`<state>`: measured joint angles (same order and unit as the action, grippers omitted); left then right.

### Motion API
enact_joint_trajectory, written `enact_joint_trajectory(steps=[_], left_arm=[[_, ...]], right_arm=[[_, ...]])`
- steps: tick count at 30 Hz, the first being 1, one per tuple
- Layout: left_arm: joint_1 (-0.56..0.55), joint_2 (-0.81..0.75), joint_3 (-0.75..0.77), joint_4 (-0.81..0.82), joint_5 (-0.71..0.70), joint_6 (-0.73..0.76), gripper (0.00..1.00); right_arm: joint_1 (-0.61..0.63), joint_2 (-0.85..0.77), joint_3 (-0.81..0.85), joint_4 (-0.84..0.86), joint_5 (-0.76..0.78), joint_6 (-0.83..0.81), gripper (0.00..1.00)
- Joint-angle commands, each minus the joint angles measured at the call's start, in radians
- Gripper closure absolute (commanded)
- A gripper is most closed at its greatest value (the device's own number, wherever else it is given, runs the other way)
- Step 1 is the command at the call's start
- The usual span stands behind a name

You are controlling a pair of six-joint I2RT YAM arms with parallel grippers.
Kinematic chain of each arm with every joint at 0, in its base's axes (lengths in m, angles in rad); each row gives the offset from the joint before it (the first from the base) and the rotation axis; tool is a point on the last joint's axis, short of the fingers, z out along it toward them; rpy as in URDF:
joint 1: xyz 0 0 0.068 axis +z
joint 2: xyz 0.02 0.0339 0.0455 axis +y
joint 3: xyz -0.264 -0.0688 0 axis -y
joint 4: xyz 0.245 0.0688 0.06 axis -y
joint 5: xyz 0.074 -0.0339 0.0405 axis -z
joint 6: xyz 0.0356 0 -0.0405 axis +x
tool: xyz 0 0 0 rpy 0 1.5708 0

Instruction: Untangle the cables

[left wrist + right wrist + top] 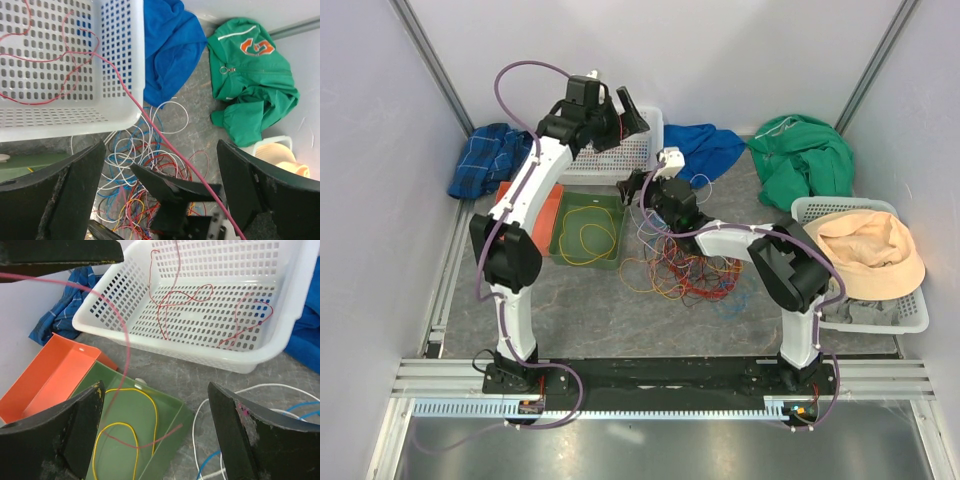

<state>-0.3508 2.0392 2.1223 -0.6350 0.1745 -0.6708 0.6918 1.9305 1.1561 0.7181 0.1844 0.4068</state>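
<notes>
Apparently one sorted strand is half delivered. The left gripper (pixel 160 147) over the white basket (pixel 75 122) and the right gripper (pixel 156 389) above the green tray (pixel 165 440) both gape, holding nothing. The pink cable (pixel 135 102) trails over the basket rim, and the tangle (pixel 680 270) lies beside the tray. Next, regrasp the tail and lift it in.

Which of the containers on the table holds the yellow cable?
The green tray, next to the orange tray: a yellow cable loops inside it. The white basket behind it holds red cables instead.
</notes>
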Motion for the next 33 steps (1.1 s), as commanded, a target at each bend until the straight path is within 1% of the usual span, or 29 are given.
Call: enact_joint_trajectory(steps=[1,3,4,6,7,8,9,11,12,14,16,18,21,22,24,25,27,28,30,31,33], left_arm=[[-0.036,-0.074,-0.004,0.014,-0.04,0.059,0.0],[-0.04,-0.08,-0.008,0.012,-0.049,0.062,0.0],[-0.042,-0.077,-0.01,0.011,-0.05,0.063,0.0],[-0.042,-0.071,-0.009,0.009,-0.055,0.068,0.0],[-0.042,-0.068,-0.009,0.005,-0.058,0.073,0.0],[-0.042,-0.066,-0.009,0.003,-0.062,0.082,0.0],[-0.04,-0.062,-0.007,0.0,-0.076,0.085,0.0],[-0.037,-0.057,-0.008,-0.003,-0.093,0.108,0.0],[-0.033,-0.05,-0.009,-0.005,-0.116,0.115,0.0],[-0.016,-0.04,-0.01,-0.009,-0.127,0.128,0.0],[0.005,-0.024,-0.012,-0.012,-0.142,0.134,0.0],[0.018,-0.013,-0.015,-0.014,-0.151,0.139,0.0],[0.029,-0.001,-0.033,-0.015,-0.159,0.145,0.0],[0.029,-0.001,-0.041,-0.015,-0.159,0.146,0.0],[0.029,0.001,-0.068,-0.014,-0.159,0.145,0.0],[0.029,-0.001,-0.079,-0.014,-0.159,0.143,0.0],[0.029,-0.004,-0.108,-0.011,-0.147,0.137,0.0],[0.029,-0.005,-0.117,-0.008,-0.144,0.135,0.0],[0.029,-0.007,-0.146,-0.002,-0.142,0.135,0.0],[0.029,-0.007,-0.156,0.001,-0.141,0.135,0.0],[0.029,-0.005,-0.177,0.008,-0.138,0.137,0.0]], right_arm=[[-0.005,0.054,0.091,0.095,-0.014,-0.014,0.11],[-0.011,0.079,0.126,0.098,-0.055,-0.005,0.2],[-0.012,0.082,0.131,0.116,-0.066,0.013,0.32],[-0.017,0.078,0.122,0.144,-0.077,0.024,0.49],[-0.018,0.071,0.111,0.167,-0.077,0.029,0.63],[-0.017,0.064,0.09,0.172,-0.077,0.032,0.7],[-0.02,0.041,0.077,0.176,-0.076,0.035,0.82],[-0.023,0.007,0.033,0.178,-0.072,0.04,0.99],[-0.023,-0.037,0.019,0.166,-0.051,0.041,1.0],[-0.023,-0.088,0.001,0.08,-0.033,0.041,1.0],[-0.023,-0.163,-0.001,-0.009,-0.01,0.041,1.0],[-0.023,-0.227,0.008,-0.061,-0.002,0.041,1.0],[-0.025,-0.277,0.076,-0.172,0.003,0.02,1.0],[-0.025,-0.283,0.126,-0.224,0.006,0.014,1.0],[-0.026,-0.271,0.2,-0.285,0.023,-0.012,1.0],[-0.028,-0.256,0.291,-0.354,0.024,-0.023,1.0],[-0.043,-0.196,0.385,-0.411,0.024,-0.029,1.0],[-0.049,-0.176,0.457,-0.436,0.017,-0.022,1.0],[-0.07,-0.111,0.52,-0.442,-0.003,-0.013,1.0],[-0.08,-0.088,0.589,-0.454,-0.014,-0.002,1.0],[-0.101,-0.01,0.669,-0.494,-0.026,0.006,1.0]])
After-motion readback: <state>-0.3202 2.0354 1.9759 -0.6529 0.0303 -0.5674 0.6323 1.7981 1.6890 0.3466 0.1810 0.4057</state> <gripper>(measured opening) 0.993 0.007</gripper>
